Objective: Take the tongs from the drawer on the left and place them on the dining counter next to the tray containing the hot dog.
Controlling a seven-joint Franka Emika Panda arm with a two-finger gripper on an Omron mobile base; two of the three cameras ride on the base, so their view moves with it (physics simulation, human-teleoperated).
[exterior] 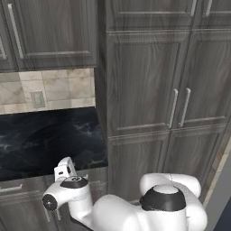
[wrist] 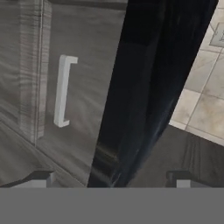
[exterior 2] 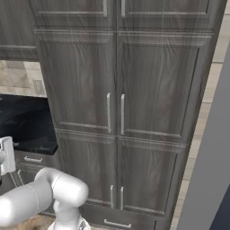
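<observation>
The drawer (wrist: 83,100) has a dark wood-grain front with a short silver bar handle (wrist: 62,90), and it is closed. In the hand view the picture is rolled, so the handle stands upright. My gripper (wrist: 109,178) is open; its fingertips (wrist: 40,177) stand wide apart a short way in front of the drawer front and the counter edge, touching nothing. In the left base view my hand (exterior: 66,168) hovers at the counter's front edge beside the drawer (exterior: 18,189). The drawer (exterior 2: 32,160) sits under the black counter at the left. The tongs are hidden; the tray and the dining counter are out of view.
A black counter (exterior: 45,135) with a beige tile backsplash (exterior: 49,90) and a wall outlet (exterior: 38,99) runs above the drawer. Tall cabinet doors with long handles (exterior 2: 114,112) fill the right side. Upper cabinets (exterior: 49,31) hang over the counter. A grey panel (exterior 2: 211,157) stands at far right.
</observation>
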